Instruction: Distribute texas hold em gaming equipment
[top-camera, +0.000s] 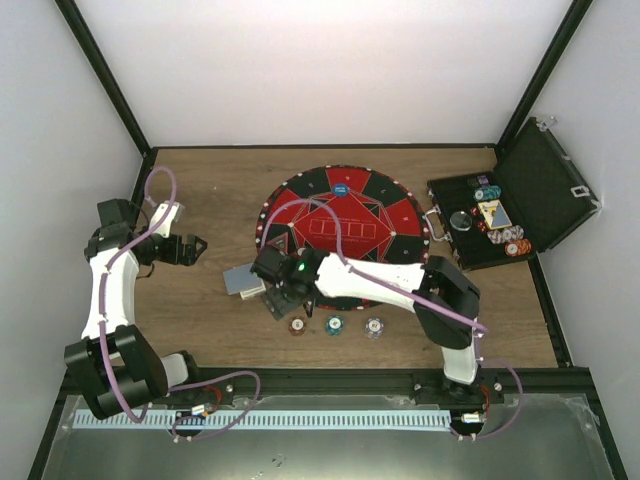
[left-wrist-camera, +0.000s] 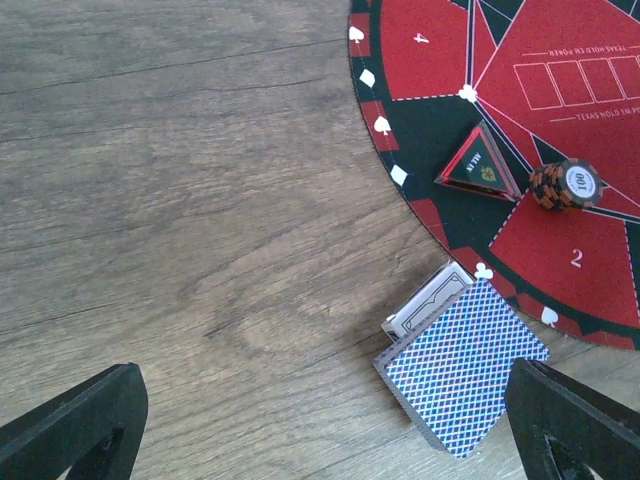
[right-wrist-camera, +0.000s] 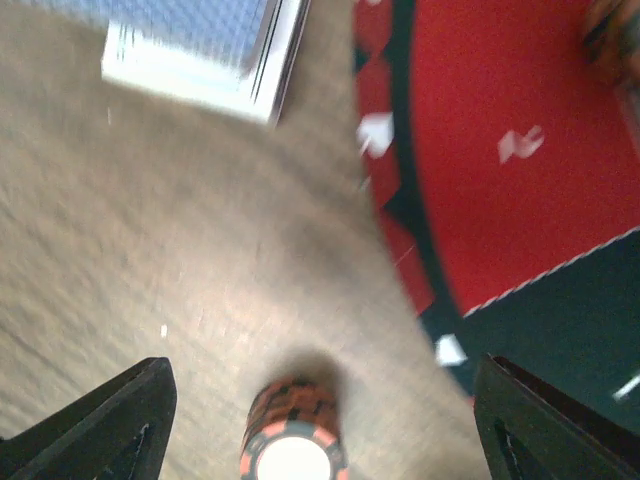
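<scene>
Brown (top-camera: 297, 325), teal (top-camera: 333, 324) and white (top-camera: 374, 326) chip stacks stand in a row on the table in front of the red-and-black mat (top-camera: 345, 225). A blue button disc (top-camera: 341, 188) lies on the mat's far side. The blue-backed card deck (top-camera: 243, 280) lies left of the mat, also in the left wrist view (left-wrist-camera: 465, 365). A brown chip stack (left-wrist-camera: 567, 183) stands on the mat. My right gripper (top-camera: 283, 295) is open above the front brown stack (right-wrist-camera: 293, 440), its fingers apart from it. My left gripper (top-camera: 190, 250) is open and empty, left of the deck.
The open black case (top-camera: 540, 190) at the right holds more chips and cards. A white card box (left-wrist-camera: 425, 300) sticks out from under the deck. A small triangular marker (left-wrist-camera: 480, 165) lies on the mat's left part. Black frame posts stand at the back corners.
</scene>
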